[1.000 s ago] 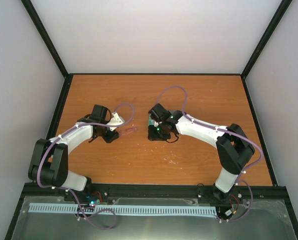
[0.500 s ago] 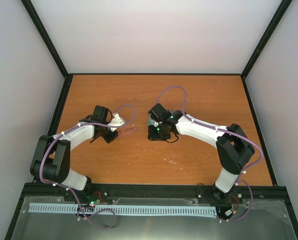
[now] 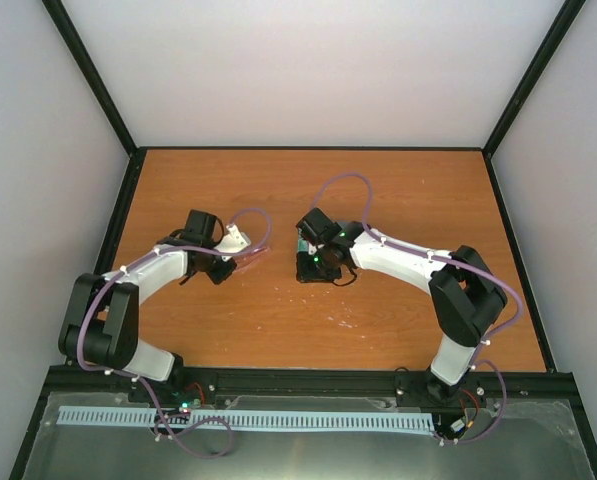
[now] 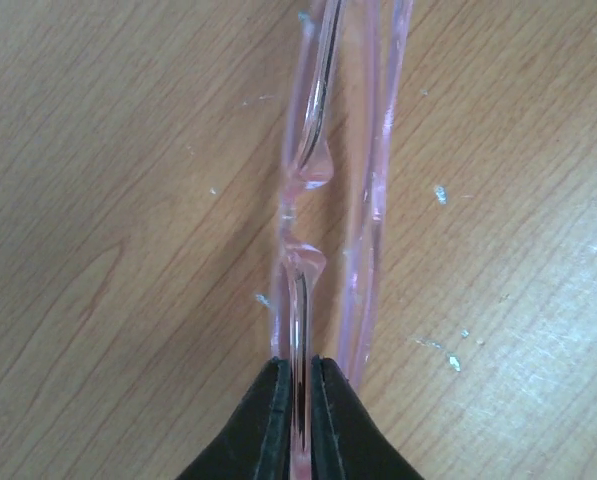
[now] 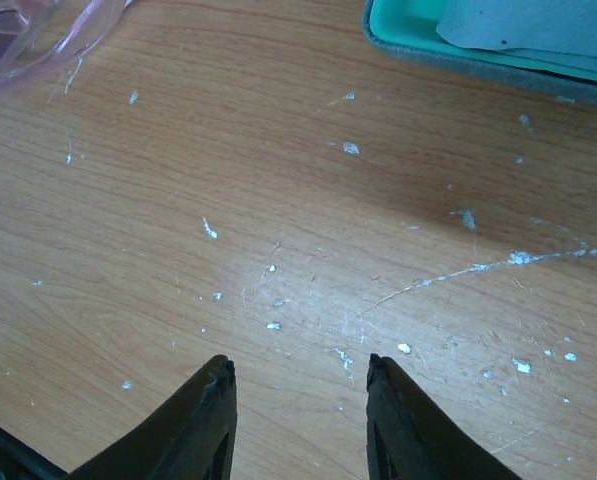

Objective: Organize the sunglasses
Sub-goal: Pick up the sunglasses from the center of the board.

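Note:
The sunglasses (image 4: pixel 323 170), a slim folded pair with a translucent pink frame, lie on the wooden table (image 3: pixel 378 190) left of centre. My left gripper (image 4: pixel 298 366) is shut on the near end of the front frame, which stands on edge between the two black fingers. From above, the sunglasses (image 3: pixel 254 258) stick out to the right of the left gripper (image 3: pixel 234 263). My right gripper (image 5: pixel 298 364) hovers open over bare wood with nothing between its fingers. A corner of the sunglasses (image 5: pixel 38 40) shows at the upper left of the right wrist view.
A teal case (image 5: pixel 398 35) lies open at the top right of the right wrist view, with a pale blue cloth (image 5: pixel 538 25) in it. From above, the right wrist (image 3: pixel 318 250) hides it. Black frame rails border the table.
The left gripper's jaws have closed onto the sunglasses, which shifted slightly up and left with it. The right arm has stayed where it was.

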You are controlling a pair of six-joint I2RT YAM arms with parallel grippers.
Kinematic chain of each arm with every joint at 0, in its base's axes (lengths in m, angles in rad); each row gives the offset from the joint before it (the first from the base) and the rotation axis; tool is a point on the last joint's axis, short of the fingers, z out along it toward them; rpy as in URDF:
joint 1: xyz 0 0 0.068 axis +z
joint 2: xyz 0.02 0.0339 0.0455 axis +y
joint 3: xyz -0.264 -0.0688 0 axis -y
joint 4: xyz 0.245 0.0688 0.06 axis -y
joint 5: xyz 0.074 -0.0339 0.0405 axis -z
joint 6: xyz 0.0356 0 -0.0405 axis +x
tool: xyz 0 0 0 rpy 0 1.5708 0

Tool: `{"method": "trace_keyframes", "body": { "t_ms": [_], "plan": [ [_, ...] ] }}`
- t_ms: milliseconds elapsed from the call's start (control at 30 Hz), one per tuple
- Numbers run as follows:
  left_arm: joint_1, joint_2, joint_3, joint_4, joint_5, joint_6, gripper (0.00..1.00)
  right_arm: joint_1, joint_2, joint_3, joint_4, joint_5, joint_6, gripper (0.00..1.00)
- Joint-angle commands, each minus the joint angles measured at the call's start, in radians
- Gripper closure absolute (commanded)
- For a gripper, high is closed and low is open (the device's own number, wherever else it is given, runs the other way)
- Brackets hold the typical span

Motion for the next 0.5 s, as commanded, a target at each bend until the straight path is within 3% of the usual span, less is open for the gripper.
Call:
{"method": "trace_keyframes", "body": {
  "t_ms": [0,267,467],
  "plan": [
    [0.003,-0.047,0.057,-0.042,0.039,0.016,0.92,-0.001,0.007,0.024,0.002,0.006,-0.008,0.65],
    [-0.028,-0.149,0.077,-0.081,0.056,0.043,0.94,-0.072,-0.036,-0.028,0.071,-0.072,0.060,0.65],
    [-0.092,-0.301,0.000,-0.072,0.068,0.067,0.95,-0.217,-0.177,-0.219,0.342,-0.305,0.195,0.61]
  ]
}}
